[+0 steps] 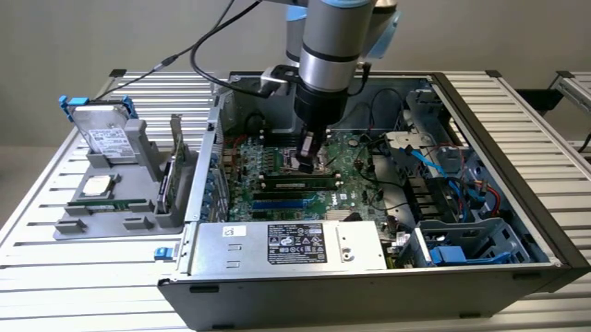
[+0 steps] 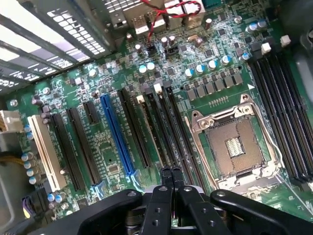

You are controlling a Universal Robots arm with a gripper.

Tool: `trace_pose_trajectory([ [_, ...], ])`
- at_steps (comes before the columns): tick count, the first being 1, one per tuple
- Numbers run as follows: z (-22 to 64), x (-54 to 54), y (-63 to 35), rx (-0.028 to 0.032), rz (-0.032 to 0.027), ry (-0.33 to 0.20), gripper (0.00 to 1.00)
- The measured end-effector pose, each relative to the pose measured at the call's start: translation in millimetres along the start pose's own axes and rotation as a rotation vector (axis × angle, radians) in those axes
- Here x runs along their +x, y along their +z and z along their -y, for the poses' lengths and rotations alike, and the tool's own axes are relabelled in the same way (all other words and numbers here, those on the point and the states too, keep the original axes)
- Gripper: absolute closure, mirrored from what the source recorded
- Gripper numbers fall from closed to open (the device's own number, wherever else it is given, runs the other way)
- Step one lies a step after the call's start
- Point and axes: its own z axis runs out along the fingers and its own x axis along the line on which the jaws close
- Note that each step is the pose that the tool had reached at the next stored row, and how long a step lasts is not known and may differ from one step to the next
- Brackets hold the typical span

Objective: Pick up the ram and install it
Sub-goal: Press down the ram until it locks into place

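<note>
The claw (image 1: 306, 160) is closed with nothing between its fingers, which press together in the wrist view (image 2: 170, 177). It hangs inside the open computer case (image 1: 517, 173), low over the motherboard (image 1: 277, 197) and close above the empty processor socket (image 2: 236, 147). The ram (image 1: 297, 185), a long green stick with dark chips, lies seated in a memory slot on the board just to the near side of the claw, apart from it. Long black memory slots (image 2: 171, 132) run beside the socket, next to a blue slot (image 2: 117, 137). A silver power supply (image 1: 286, 245) sits at the near edge of the case. On the slatted worktop (image 1: 55, 277), to the exterior view's left, a grey holder (image 1: 111, 207) carries a hard drive (image 1: 106, 135), a square silver chip (image 1: 97, 185) and an upright card (image 1: 174, 173).
</note>
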Motion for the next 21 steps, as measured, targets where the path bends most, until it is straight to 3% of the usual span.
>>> trace_pose_trajectory([
  [21, 0.7, -0.6, 10.1, -0.0207, 0.0266, 0.368, 0.90],
])
